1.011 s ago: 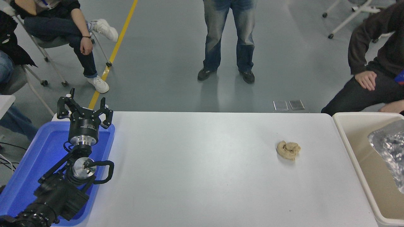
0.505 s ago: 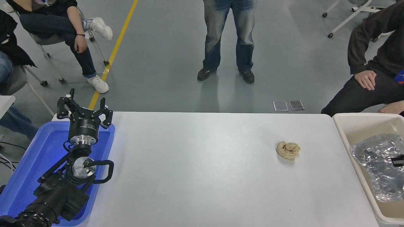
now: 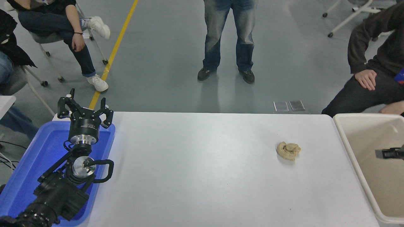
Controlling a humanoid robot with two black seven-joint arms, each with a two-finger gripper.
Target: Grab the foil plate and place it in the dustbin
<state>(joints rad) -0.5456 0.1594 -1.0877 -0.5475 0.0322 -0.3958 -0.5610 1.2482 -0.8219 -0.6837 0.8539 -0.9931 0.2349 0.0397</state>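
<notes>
the foil plate seen half a second ago is gone from sight in the dustbin [image 3: 342, 132]. only a tip of the right gripper [image 3: 391, 153] shows — finger state can't be told; left gripper [image 3: 83, 108], fingers wide, stays parked. best to lift straight up — clear of the rim.

White worktop [image 3: 202, 176], smooth and matte, rounded far corners. A crumpled tan paper wad [image 3: 288, 150] lies on it right of centre (well apart from both side edges). Blue tray [image 3: 19, 176] overlaps the left edge; beige dustbin [image 3: 350, 148] butts against the right edge.
</notes>
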